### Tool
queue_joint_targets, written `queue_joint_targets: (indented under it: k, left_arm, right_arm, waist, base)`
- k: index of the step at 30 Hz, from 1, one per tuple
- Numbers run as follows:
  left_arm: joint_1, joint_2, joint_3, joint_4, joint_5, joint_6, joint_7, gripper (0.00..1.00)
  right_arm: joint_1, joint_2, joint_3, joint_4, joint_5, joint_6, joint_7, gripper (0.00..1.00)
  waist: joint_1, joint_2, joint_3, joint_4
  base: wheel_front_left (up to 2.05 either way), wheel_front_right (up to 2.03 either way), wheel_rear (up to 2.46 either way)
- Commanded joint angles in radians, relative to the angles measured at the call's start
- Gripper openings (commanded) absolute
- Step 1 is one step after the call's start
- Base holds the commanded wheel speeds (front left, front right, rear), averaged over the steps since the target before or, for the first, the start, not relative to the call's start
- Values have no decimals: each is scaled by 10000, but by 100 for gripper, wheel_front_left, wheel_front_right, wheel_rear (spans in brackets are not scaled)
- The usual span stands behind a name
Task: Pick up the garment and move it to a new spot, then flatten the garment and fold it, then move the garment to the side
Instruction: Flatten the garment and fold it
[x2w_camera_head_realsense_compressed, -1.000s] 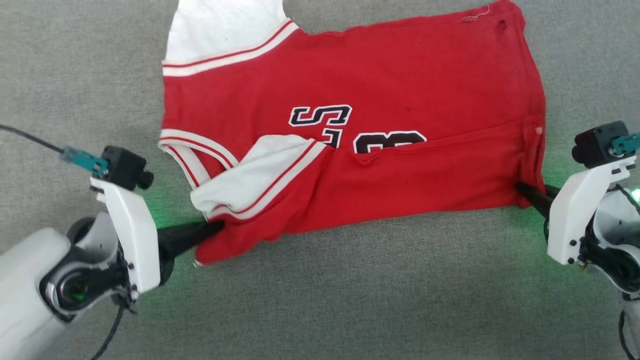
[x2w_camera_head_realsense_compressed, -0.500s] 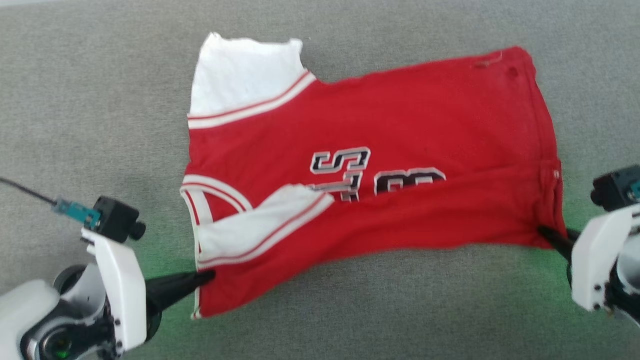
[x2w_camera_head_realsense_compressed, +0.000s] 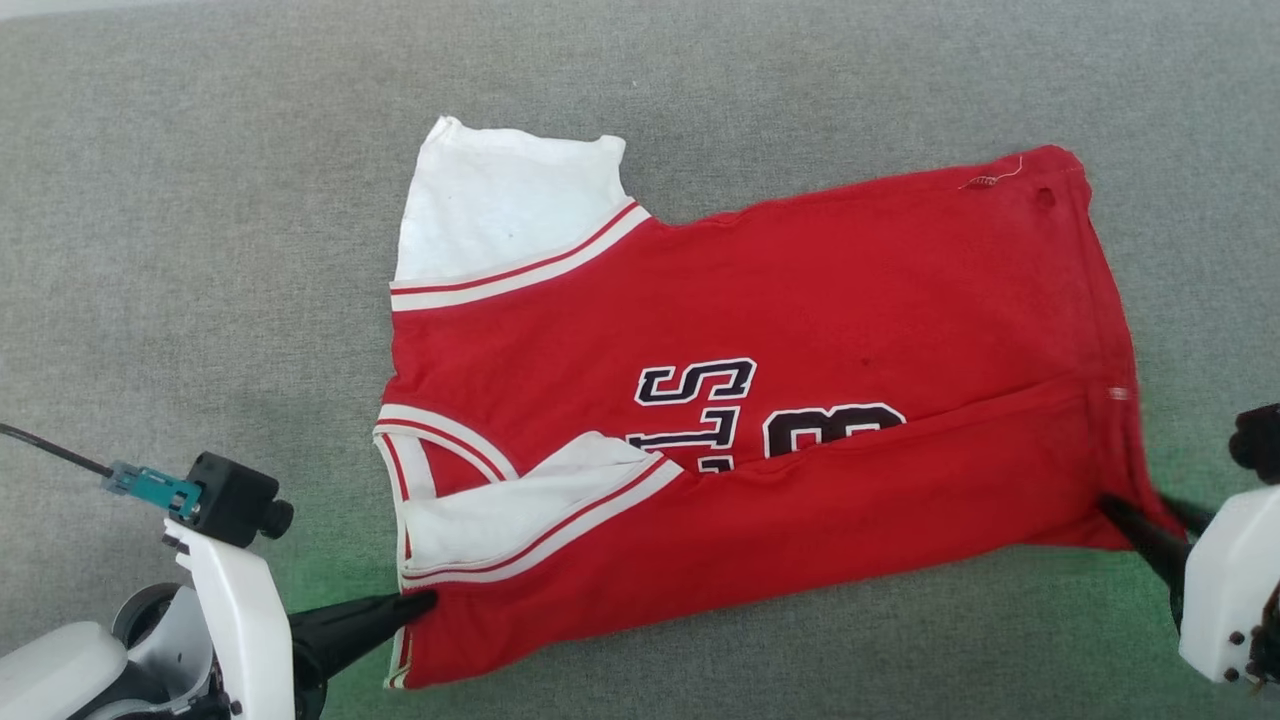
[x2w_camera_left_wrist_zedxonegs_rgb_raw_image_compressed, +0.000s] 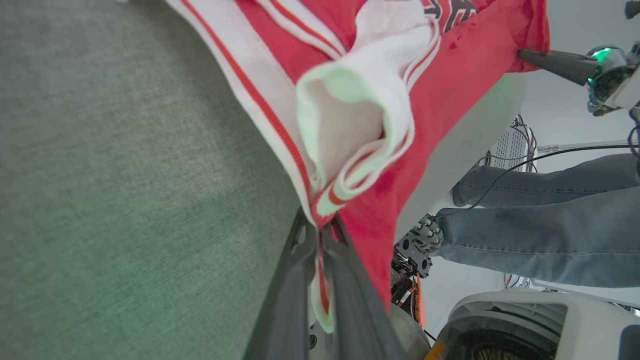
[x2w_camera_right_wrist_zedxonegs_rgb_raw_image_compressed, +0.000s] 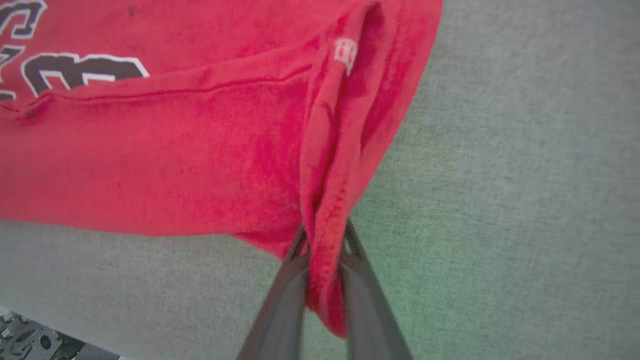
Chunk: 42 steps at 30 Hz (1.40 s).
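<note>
The garment (x2w_camera_head_realsense_compressed: 800, 320) is clamped at its near corners by the left tool (x2w_camera_head_realsense_compressed: 428, 599) and right tool (x2w_camera_head_realsense_compressed: 1108, 505), both pointing inward.

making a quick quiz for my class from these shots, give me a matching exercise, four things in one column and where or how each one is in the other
Things
1. left hand
2. right hand
3. far white sleeve
4. person's jeans

States
A. spread flat on the grey surface
B. shut on the hem corner of the red T-shirt
C. past the surface's edge, in the left wrist view
D. shut on the striped trim by the folded-over sleeve

Pairs: 1-D, 2-B, 3-A, 4-C
</note>
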Motion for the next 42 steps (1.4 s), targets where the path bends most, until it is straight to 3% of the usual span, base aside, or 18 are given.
queue_joint_targets:
  k: [1, 2, 3, 9, 13, 14, 17, 23, 27, 32, 38, 42]
  left_arm:
    - [65, -43, 52, 21, 142, 28, -146, 55]
    - [50, -58, 87, 34, 183, 30, -254, 92]
    - [31, -76, 126, 50, 250, 30, -380, 100]
    - [-106, -46, 440, 138, 305, 30, -1130, 100]
    - [-342, -38, 862, 528, 503, 30, -1948, 100]
    - [-524, -78, 1091, 893, 632, 28, -2345, 100]
    - [-1002, -175, 1493, 1767, 930, 28, -2863, 100]
    - [-2624, -774, 2050, 4079, 1573, 75, -3150, 100]
    - [-3823, -1184, 1952, 5668, 2108, 129, -2503, 100]
    - [-4982, -1480, 1366, 7120, 2381, 49, -569, 100]
    - [-5772, -1587, 803, 8061, 2064, 10, 1959, 100]
    - [-5837, -1730, 462, 7989, 1778, 1, 3124, 100]
  right_arm:
    - [55, 118, -93, -113, -114, -7, -196, 100]
    - [35, 184, -166, -159, -177, -7, -310, 100]
    - [14, 251, -227, -217, -234, -7, -438, 100]
    - [-370, 613, -468, -685, -877, -6, -1950, 100]
    - [-728, 1015, -264, -721, -1599, -7, -4103, 100]
    - [-948, 1234, -13, -651, -1889, -6, -5236, 100]
    - [-1151, 1677, 236, -338, -2222, -6, -6629, 100]
    - [-1542, 2424, 581, 49, -2681, -6, -8308, 100]
    - [-1688, 2688, 864, 284, -2834, -6, -8723, 100]
    - [-1663, 2859, 1057, 540, -2777, -7, -8898, 100]
    - [-1577, 2945, 1218, 709, -2678, -6, -8971, 100]
    - [-1570, 2966, 1299, 736, -2658, -6, -8941, 100]
  waist:
    - [0, 0, -9, -9]
    - [0, 0, -13, -18]
    - [0, 0, -19, -27]
    - [0, 0, -19, -150]
    - [0, 0, -25, -379]
    - [0, 0, 4, -572]
    - [0, 0, 71, -924]
    - [0, 0, 342, -1810]
    - [0, 0, 503, -2425]
    - [0, 0, 640, -2999]
    - [0, 0, 793, -3352]
    - [0, 0, 882, -3420]
  base:
    - [0, 0, 0]
    - [0, 0, 0]
    - [0, 0, 0]
    - [0, 0, 0]
    - [0, 0, 0]
    - [0, 0, 0]
    - [0, 0, 0]
    - [0, 0, 0]
    - [0, 0, 0]
    - [0, 0, 0]
    - [0, 0, 0]
    - [0, 0, 0]
